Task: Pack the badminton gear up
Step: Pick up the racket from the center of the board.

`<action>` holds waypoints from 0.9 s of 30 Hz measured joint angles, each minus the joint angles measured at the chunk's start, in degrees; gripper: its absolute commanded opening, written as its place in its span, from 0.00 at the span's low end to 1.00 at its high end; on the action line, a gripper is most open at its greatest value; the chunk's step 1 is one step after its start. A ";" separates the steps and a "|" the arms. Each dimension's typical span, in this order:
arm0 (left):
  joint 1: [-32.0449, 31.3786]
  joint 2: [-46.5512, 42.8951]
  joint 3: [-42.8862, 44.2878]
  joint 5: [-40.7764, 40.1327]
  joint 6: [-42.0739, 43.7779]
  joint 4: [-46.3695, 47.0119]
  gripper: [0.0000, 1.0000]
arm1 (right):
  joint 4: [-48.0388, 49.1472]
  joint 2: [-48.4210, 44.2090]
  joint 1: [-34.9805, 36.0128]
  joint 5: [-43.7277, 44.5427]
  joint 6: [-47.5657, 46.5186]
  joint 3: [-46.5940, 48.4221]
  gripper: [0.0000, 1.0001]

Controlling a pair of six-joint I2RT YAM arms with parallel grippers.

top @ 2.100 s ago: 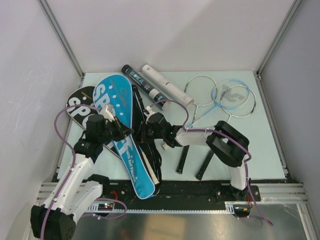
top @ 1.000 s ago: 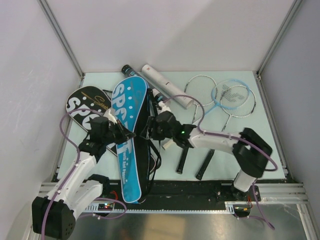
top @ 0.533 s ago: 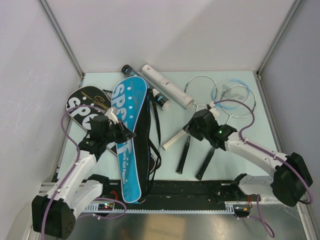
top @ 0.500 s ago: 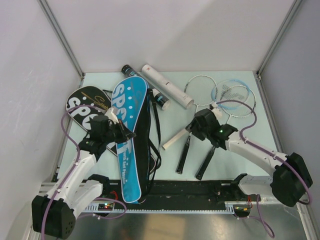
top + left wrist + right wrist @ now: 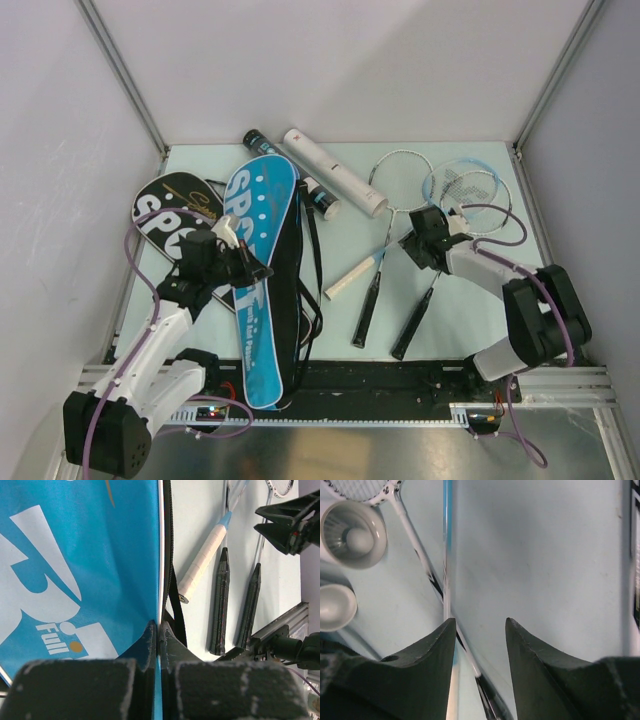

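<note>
The blue SPORT bag (image 5: 256, 262) lies lengthwise at centre-left, partly over the black SPORT bag (image 5: 163, 213). My left gripper (image 5: 252, 270) is shut on the blue bag's (image 5: 75, 570) zip edge, pinched between the pads (image 5: 159, 630). Three rackets lie to the right: a white handle (image 5: 350, 276) and two black handles (image 5: 367, 310) (image 5: 414, 326). My right gripper (image 5: 410, 244) hovers open just over their crossing shafts (image 5: 447, 555), holding nothing (image 5: 478, 624). A white tube (image 5: 335, 172) and a black tube (image 5: 318, 196) lie at the back.
Two open tube mouths (image 5: 354, 532) (image 5: 335, 607) show left of my right fingers, one with a shuttlecock inside. Racket heads (image 5: 462, 190) overlap at back right. The bag's black straps (image 5: 308, 300) trail beside the white handle. Walls close in on the left, back and right.
My right arm has left the blue bag and swung right to the racket shafts, its jaws opening partway. The left gripper keeps its pinch on the bag.
</note>
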 measured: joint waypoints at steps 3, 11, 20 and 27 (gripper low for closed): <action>0.00 0.00 0.00 0.15 0.22 -0.07 0.00 | 3.74 3.54 -1.14 -1.11 0.63 0.00 0.48; 0.17 -0.07 0.00 0.44 0.28 -0.09 0.00 | 11.21 10.21 -1.60 -2.27 1.29 0.31 0.49; 0.92 -0.13 0.00 1.31 0.31 -0.11 0.00 | 13.75 15.41 -2.08 -3.04 4.24 4.46 0.43; 1.81 -0.13 0.00 2.21 0.31 -0.20 0.00 | 13.86 18.14 -2.99 -4.35 5.90 6.40 0.11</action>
